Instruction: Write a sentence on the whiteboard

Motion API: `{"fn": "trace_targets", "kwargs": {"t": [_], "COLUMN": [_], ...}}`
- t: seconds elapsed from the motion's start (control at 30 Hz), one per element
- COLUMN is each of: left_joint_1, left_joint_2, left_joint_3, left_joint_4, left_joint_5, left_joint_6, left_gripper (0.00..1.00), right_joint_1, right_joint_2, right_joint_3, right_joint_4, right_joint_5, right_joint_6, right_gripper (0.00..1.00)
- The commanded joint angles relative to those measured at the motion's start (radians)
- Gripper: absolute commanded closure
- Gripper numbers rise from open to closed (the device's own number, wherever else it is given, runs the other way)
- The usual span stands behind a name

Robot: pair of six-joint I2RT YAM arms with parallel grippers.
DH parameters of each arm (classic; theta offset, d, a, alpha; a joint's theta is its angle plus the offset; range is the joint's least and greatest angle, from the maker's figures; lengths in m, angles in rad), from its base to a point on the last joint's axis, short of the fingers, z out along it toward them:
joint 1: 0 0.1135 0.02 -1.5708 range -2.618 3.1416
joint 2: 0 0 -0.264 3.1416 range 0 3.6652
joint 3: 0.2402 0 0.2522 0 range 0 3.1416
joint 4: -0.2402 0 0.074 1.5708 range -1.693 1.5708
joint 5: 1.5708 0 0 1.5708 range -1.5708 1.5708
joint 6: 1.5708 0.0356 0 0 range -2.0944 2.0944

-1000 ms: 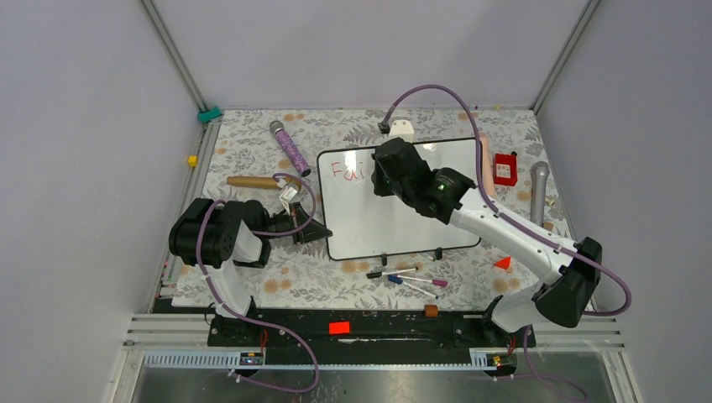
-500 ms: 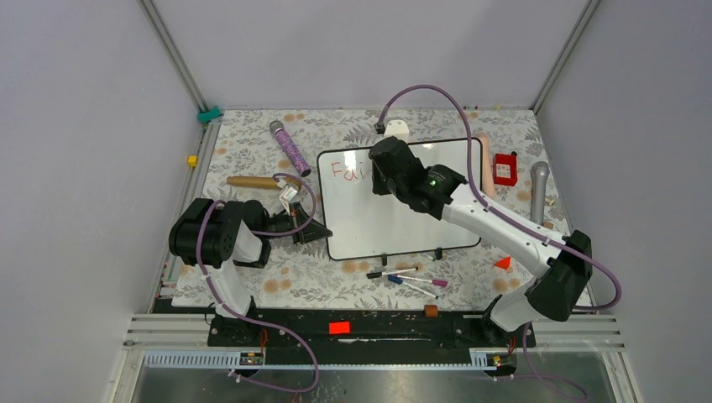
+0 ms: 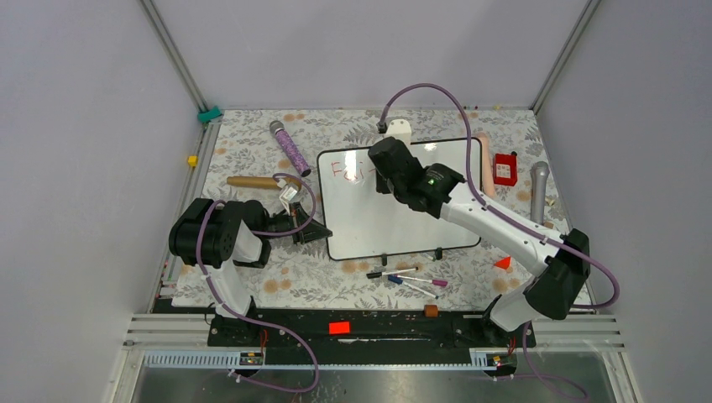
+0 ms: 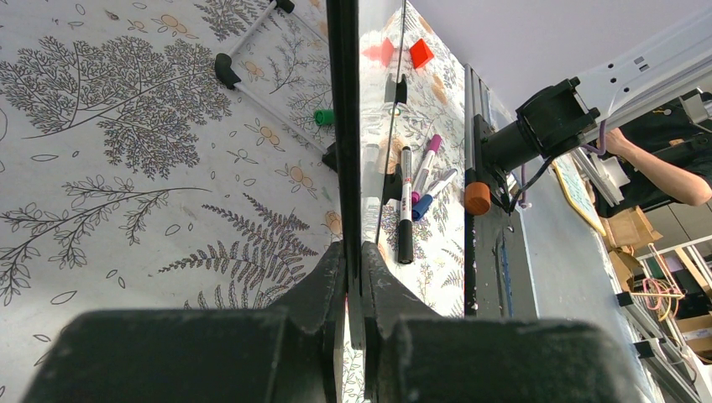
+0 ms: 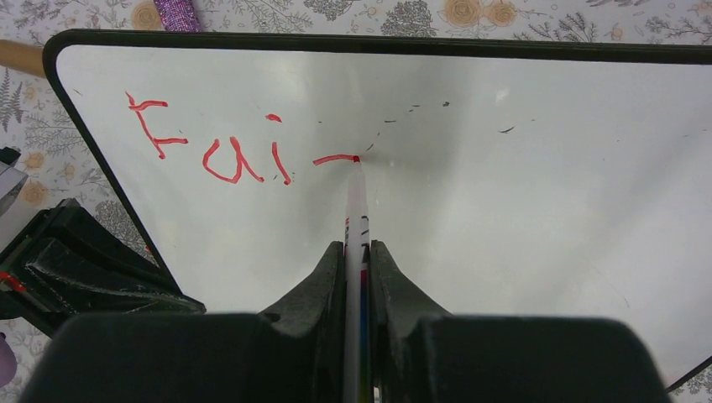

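The whiteboard (image 3: 395, 218) is propped at a tilt mid-table, white with a thin black frame. Its left edge (image 4: 344, 126) is clamped in my left gripper (image 4: 354, 260), which is shut on it; that gripper shows in the top view (image 3: 315, 232) too. My right gripper (image 5: 357, 252) is shut on a white marker (image 5: 355, 210) whose red tip touches the board (image 5: 520, 193). The sentence (image 5: 218, 147) reads "Fai" in red, plus a short horizontal stroke ending at the tip. In the top view the right gripper (image 3: 388, 166) hangs over the board's upper left, beside the red letters (image 3: 346, 171).
Several loose markers (image 3: 407, 279) lie in front of the board's near edge. A purple glitter tube (image 3: 290, 149) and a wooden stick (image 3: 252, 181) lie left of it. A red box (image 3: 505, 169), a grey microphone (image 3: 538, 191) and a small red cone (image 3: 503, 263) are on the right.
My right gripper has shifted slightly right over the board's top, and a short red horizontal stroke has appeared after "Fai". The left arm has not moved.
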Motion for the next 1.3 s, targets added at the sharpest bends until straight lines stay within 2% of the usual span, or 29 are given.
{"fn": "trace_targets", "kwargs": {"t": [0.0,0.33,0.93,1.27], "left_joint_1": [-0.013,-0.013,-0.014,-0.014], "left_joint_2": [-0.002,0.000,0.001,0.000], "left_joint_3": [0.008,0.008,0.010,0.011], "left_joint_4": [0.069,0.068,0.069,0.070], "left_joint_5": [0.063,0.061,0.064,0.063], "left_joint_6": [0.046,0.046,0.045,0.045], "left_gripper": [1.00,1.00,1.00,1.00], "right_joint_1": [-0.013,-0.015,-0.036,-0.037], "right_joint_2": [-0.037,-0.056,0.041,0.032], "right_joint_3": [0.018,0.050,0.123,0.075], "right_joint_4": [-0.020,0.020,0.020,0.018], "right_joint_5": [0.068,0.009,-0.040,-0.055], "right_joint_6": [-0.003,-0.040,-0.047,-0.014], "right_gripper": [1.00,1.00,1.00,1.00]}}
